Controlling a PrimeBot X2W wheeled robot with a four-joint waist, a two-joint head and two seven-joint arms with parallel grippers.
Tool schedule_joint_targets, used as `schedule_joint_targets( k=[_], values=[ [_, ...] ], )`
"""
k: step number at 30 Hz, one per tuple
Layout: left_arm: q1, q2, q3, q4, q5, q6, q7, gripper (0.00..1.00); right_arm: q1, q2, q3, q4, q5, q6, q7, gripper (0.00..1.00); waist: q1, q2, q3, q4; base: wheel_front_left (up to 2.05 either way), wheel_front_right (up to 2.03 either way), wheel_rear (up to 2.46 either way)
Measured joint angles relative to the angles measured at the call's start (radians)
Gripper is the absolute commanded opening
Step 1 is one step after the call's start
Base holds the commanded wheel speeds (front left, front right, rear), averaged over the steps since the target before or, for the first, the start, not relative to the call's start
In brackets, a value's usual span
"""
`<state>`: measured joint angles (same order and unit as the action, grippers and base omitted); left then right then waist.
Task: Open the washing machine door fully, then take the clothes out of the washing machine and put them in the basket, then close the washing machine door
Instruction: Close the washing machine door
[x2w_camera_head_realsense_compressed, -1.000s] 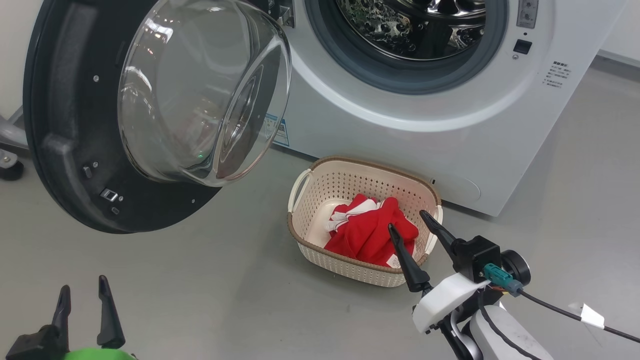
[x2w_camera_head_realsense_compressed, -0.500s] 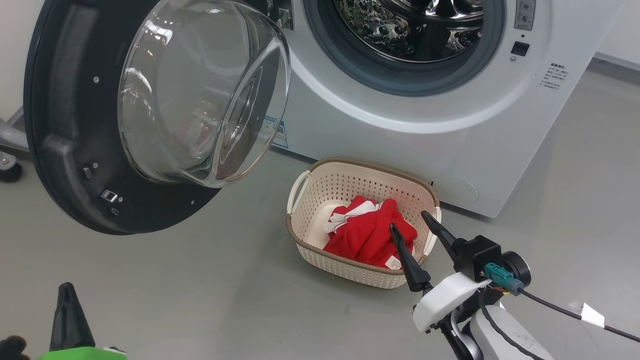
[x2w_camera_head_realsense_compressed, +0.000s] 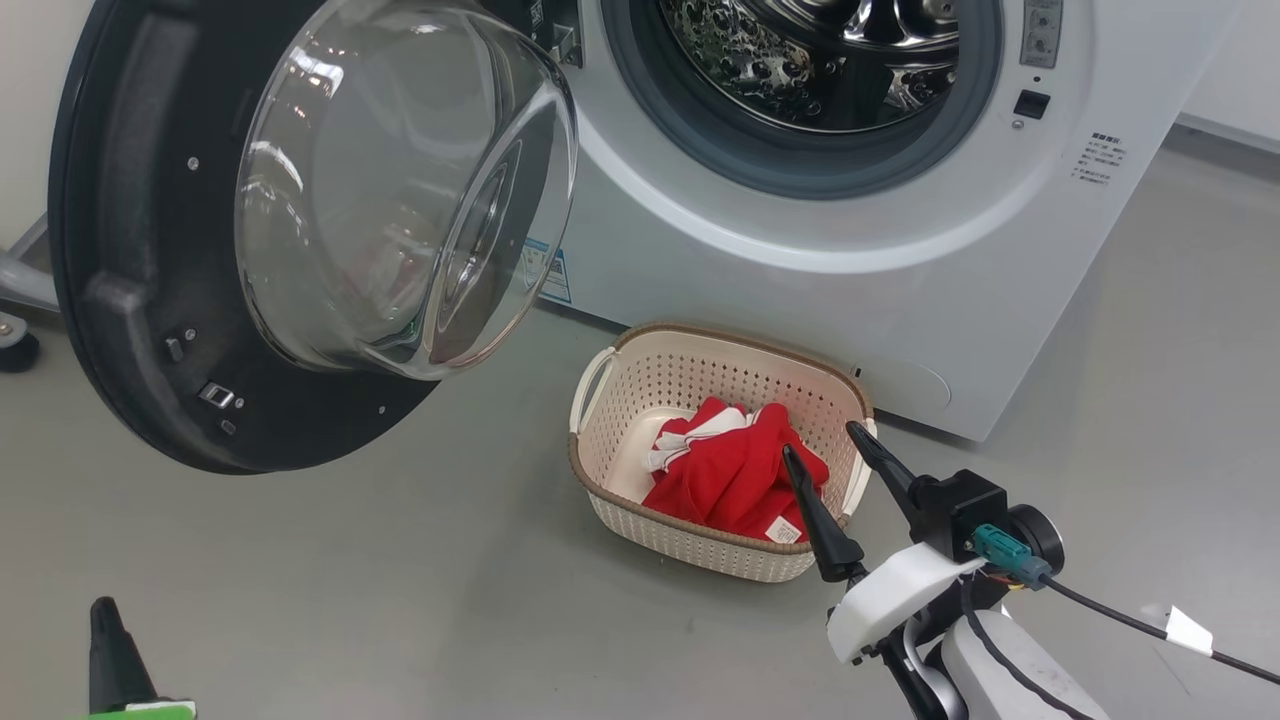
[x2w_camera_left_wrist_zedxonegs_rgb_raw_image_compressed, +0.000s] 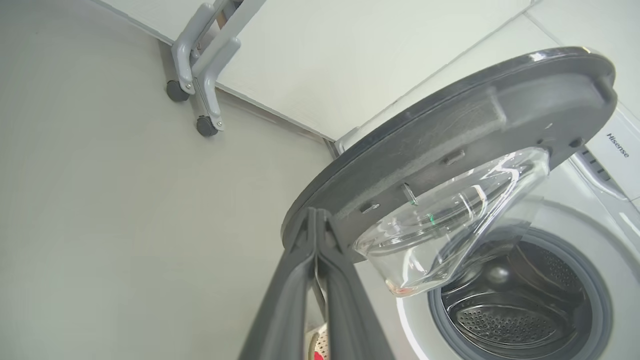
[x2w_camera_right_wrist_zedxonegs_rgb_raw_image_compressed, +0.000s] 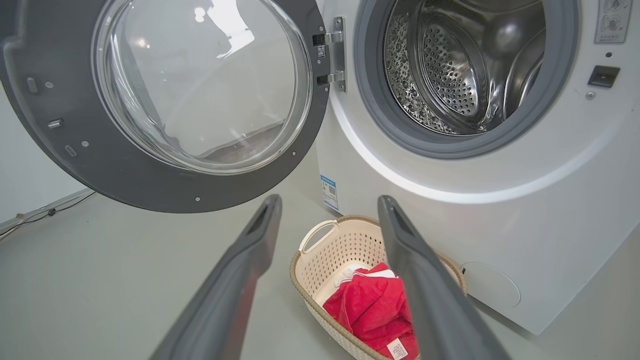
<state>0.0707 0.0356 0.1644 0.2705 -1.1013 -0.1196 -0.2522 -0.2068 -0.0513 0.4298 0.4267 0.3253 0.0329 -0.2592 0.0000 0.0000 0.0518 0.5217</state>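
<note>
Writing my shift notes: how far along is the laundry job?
Done: the washing machine door stands wide open, and the clothes lie in the basket; the drum looks empty. In hand: nothing, left tool shut, right tool open beside the basket. Left: closing the door.

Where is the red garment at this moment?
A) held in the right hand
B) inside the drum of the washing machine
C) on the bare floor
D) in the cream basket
D: the red garment lies inside the basket, and the open right hand holds nothing.
</note>
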Motion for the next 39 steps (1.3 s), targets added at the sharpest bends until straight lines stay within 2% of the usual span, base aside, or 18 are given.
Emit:
schedule_joint_targets(
  k=[4, 9, 24, 32, 39],
  values=[
    [-0.046, -0.002, 0.039, 0.006, -0.102, 0.0, 0.004, 0.0, 0.0, 0.0, 0.0, 0.0, 0.0, 0.0, 0.0, 1.0, 0.0, 0.0, -0.004, -0.003, 0.0, 0.0, 0.0],
    [-0.102, 0.003, 0.095, 0.001, -0.133, 0.0, 0.041, 0.0, 0.002, 0.0, 0.0, 0.0, 0.009, -0.001, 0.0, 1.0, 0.0, 0.0, -0.006, -0.005, 0.0, 0.0, 0.0],
    [-0.298, 0.165, 0.216, 0.076, -0.305, 0.005, 0.192, 0.0, 0.009, 0.001, 0.019, -0.005, 0.011, -0.011, 0.0, 1.0, 0.0, 0.0, 0.01, -0.038, 0.0, 0.0, 0.0],
    [-0.379, 0.204, 0.218, 0.134, -0.424, 0.027, 0.341, 0.0, 0.007, 0.0, 0.013, -0.005, 0.01, -0.018, 0.0, 1.0, 0.0, 0.0, 0.038, -0.088, 0.0, 0.0, 0.0],
    [-0.418, 0.236, 0.217, 0.168, -0.433, 0.035, 0.395, 0.0, 0.003, -0.002, -0.003, -0.005, 0.008, -0.026, 0.0, 1.0, 0.0, 0.0, 0.059, -0.116, 0.0, 0.0, 0.0]
  ],
)
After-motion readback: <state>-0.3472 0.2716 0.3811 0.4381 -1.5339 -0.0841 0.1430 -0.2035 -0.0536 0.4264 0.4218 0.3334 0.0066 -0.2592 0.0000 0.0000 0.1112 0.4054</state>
